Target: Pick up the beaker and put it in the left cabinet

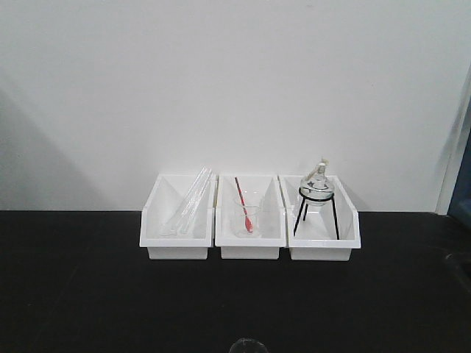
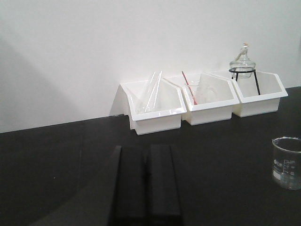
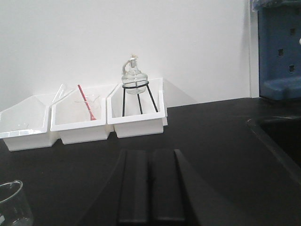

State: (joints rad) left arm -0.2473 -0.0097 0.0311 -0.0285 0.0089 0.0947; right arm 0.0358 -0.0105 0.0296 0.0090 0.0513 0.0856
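The beaker (image 2: 286, 162) is small, clear glass with faint white markings, and stands upright on the black countertop (image 1: 88, 294). It sits at the right edge of the left wrist view and at the bottom left corner (image 3: 11, 203) of the right wrist view. Only its rim (image 1: 248, 344) shows at the bottom edge of the front view. My left gripper (image 2: 146, 149) is shut and empty, well to the left of the beaker. My right gripper (image 3: 150, 151) is shut and empty too, to the beaker's right. The left cabinet is out of view.
Three white bins stand against the white wall: one with glass tubes (image 1: 188, 202), one with a clear beaker and red rod (image 1: 248, 213), one with a round flask on a black tripod (image 1: 316, 195). A blue unit (image 3: 278, 47) and a sunken basin edge (image 3: 273, 136) lie far right.
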